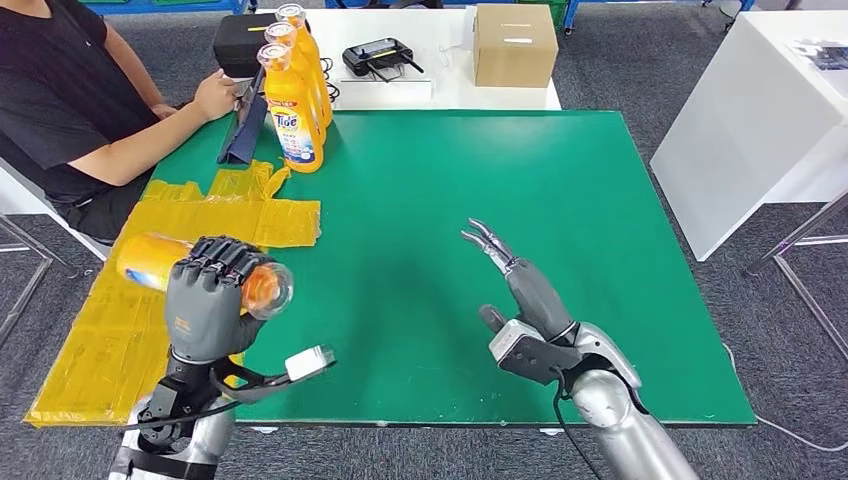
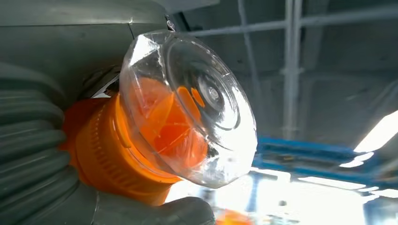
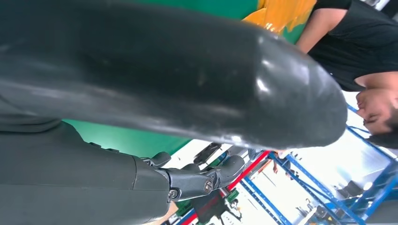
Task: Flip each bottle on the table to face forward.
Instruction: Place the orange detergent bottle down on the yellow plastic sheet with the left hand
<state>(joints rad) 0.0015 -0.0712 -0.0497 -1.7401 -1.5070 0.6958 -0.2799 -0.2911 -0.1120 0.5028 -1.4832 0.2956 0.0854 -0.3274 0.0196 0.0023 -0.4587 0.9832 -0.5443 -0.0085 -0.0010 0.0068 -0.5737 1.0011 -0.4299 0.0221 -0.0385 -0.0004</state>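
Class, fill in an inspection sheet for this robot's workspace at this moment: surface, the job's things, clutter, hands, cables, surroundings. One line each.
Surface: green table, with crumpled yellow sheeting over its left edge.
Job's things: one orange bottle held on its side, its clear cap pointing right; three orange bottles upright at the far left.
Clutter: nothing seen on the bare green area.
Hands: left hand grips the bottle; right hand holds nothing, fingers apart above the table.
Cables: black cable along the right forearm.
Surroundings: seated person, white table with cardboard box and black controller.
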